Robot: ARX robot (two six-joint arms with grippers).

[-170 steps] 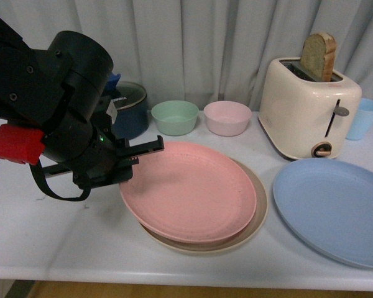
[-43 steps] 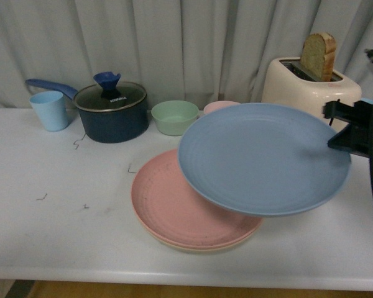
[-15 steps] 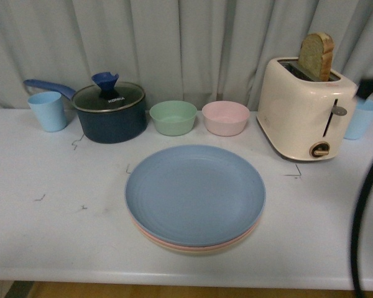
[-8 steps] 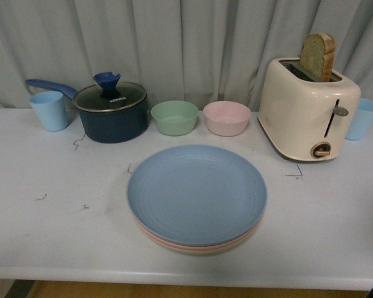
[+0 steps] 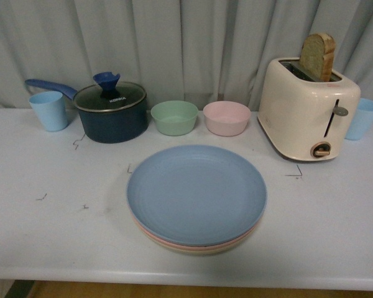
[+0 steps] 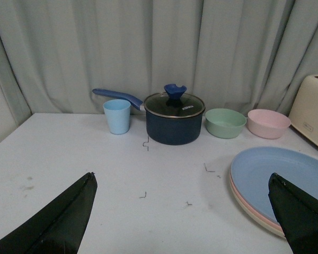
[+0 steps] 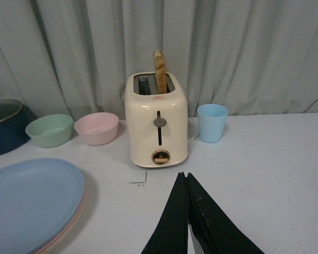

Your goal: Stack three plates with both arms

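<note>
The three plates lie in one stack at the table's middle: the light blue plate [image 5: 196,194] on top, the pink rim [image 5: 150,236] under it, the beige rim [image 5: 202,251] lowest. Neither arm shows in the front view. In the left wrist view my left gripper [image 6: 181,177] is open and empty above bare table, the stack [image 6: 286,177] just beside one finger. In the right wrist view my right gripper [image 7: 183,174] is shut with nothing in it, apart from the stack [image 7: 26,201] and facing the toaster.
Along the back stand a light blue cup [image 5: 48,110], a dark blue lidded pot [image 5: 110,112], a green bowl [image 5: 174,117], a pink bowl [image 5: 227,118], a cream toaster [image 5: 308,115] with a bread slice, and another blue cup [image 5: 362,118].
The blue plate came over from the right and now lies on the pink one. The right arm has since pulled back out of the front view; the stack lies still.
</note>
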